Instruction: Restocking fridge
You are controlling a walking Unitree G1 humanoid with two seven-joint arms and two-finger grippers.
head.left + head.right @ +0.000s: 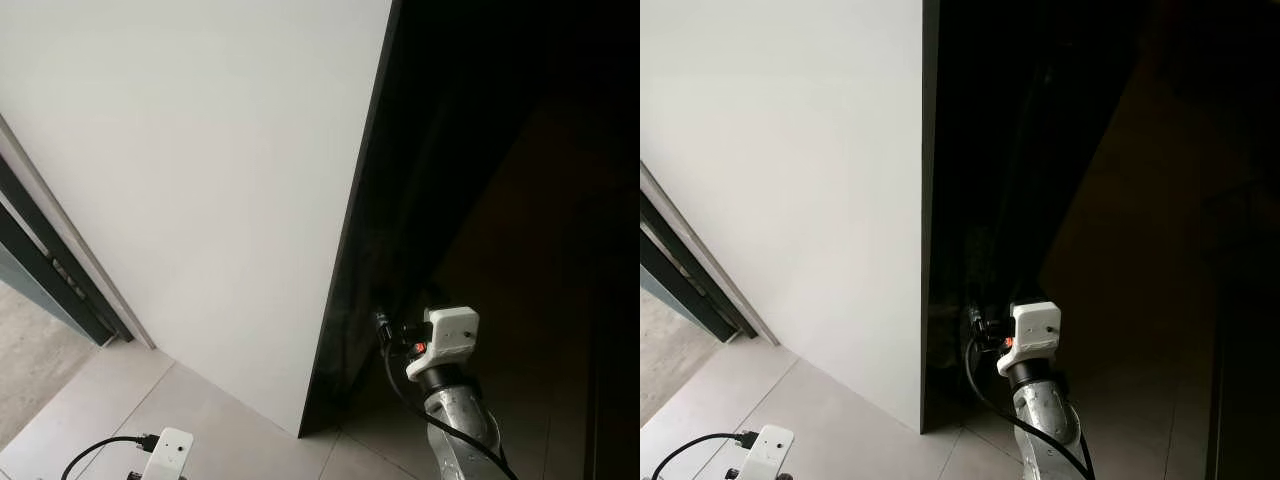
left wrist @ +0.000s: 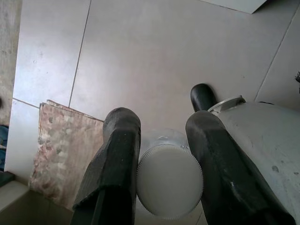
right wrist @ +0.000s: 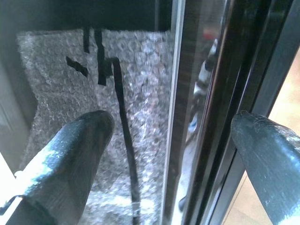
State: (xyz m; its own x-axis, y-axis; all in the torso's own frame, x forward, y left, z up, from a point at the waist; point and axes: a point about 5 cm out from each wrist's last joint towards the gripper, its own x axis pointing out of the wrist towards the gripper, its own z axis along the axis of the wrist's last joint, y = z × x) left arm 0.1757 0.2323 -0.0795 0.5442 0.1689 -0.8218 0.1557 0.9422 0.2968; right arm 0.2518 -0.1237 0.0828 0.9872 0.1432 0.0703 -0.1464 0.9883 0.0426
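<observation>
In the left wrist view my left gripper (image 2: 161, 121) is shut on a clear bottle with a ribbed white cap (image 2: 169, 180), held low over the tiled floor. My right arm (image 1: 447, 342) reaches into the dark gap beside a tall white panel (image 1: 200, 180) with a black edge (image 1: 350, 250). My right gripper (image 3: 171, 126) is open, its two fingers standing on either side of a glossy dark upright edge (image 3: 206, 108). Behind that edge lies bubble wrap (image 3: 136, 70) with black tape strips. What is inside the dark space is hidden in the eye views.
Pale floor tiles (image 2: 164, 47) run under me, with a worn reddish mat (image 2: 61, 150) beside the left gripper. A dark sliding-door frame (image 1: 50, 270) stands at the far left. The right side of the eye views is in deep shade.
</observation>
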